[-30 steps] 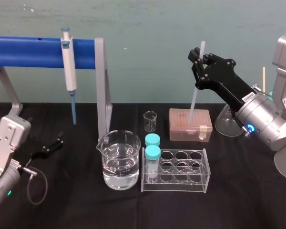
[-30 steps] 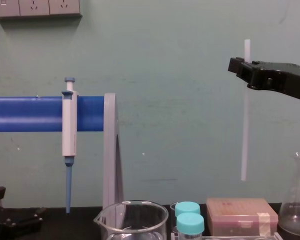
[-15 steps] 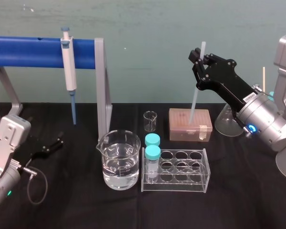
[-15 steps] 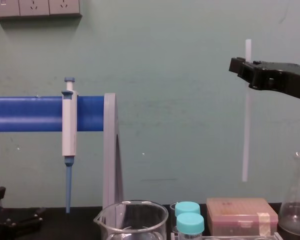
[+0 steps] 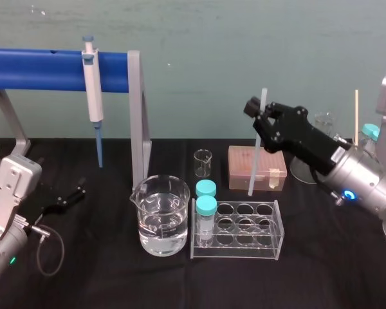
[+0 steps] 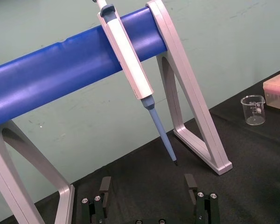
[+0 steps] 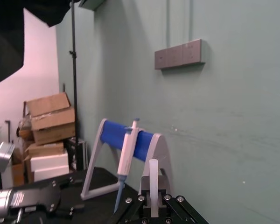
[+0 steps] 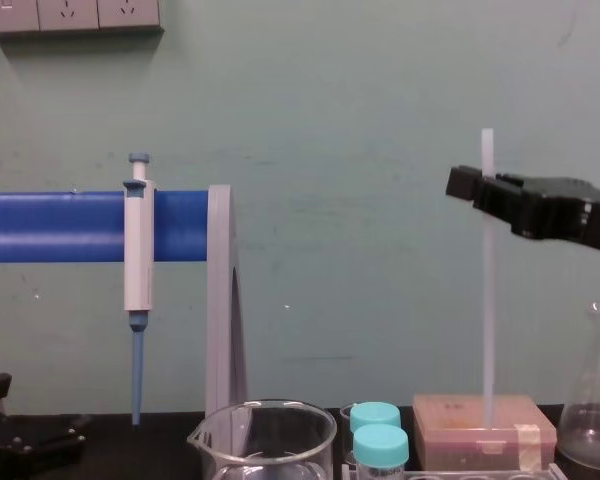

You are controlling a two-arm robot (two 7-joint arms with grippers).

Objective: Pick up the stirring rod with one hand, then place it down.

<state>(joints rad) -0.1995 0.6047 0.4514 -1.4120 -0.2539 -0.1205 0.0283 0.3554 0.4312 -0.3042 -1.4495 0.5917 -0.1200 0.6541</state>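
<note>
While the left gripper [image 6: 147, 189] lies low at the robot's left of the black table [image 5: 103, 283], jaws spread wide and holding nothing, the right gripper [image 5: 260, 121] carries the stirring rod [image 5: 253, 161] over the middle of the bench, its jaws pinched tight on the rod's upper part. A short stub stands above the jaws. The long remainder hangs down in front of the pink tip box [image 5: 273, 158], and its lower end sits near the gap between that box and the clear tube rack [image 5: 244, 248]. Whether it touches the cloth cannot be told.

Gripping it high appears to keep the rod close to plumb, so its tip can be steered down past the water-filled beaker [image 5: 159, 219] and the conical flask [image 5: 307, 164] without striking glass. The idle arm seems parked clear of that path, near the blue stand [image 5: 45, 67] where the pipette [image 5: 92, 84] hangs.

Pencil-thin, straight and milky translucent, the rod looks upright from the chest and slightly slanted from the head.
</note>
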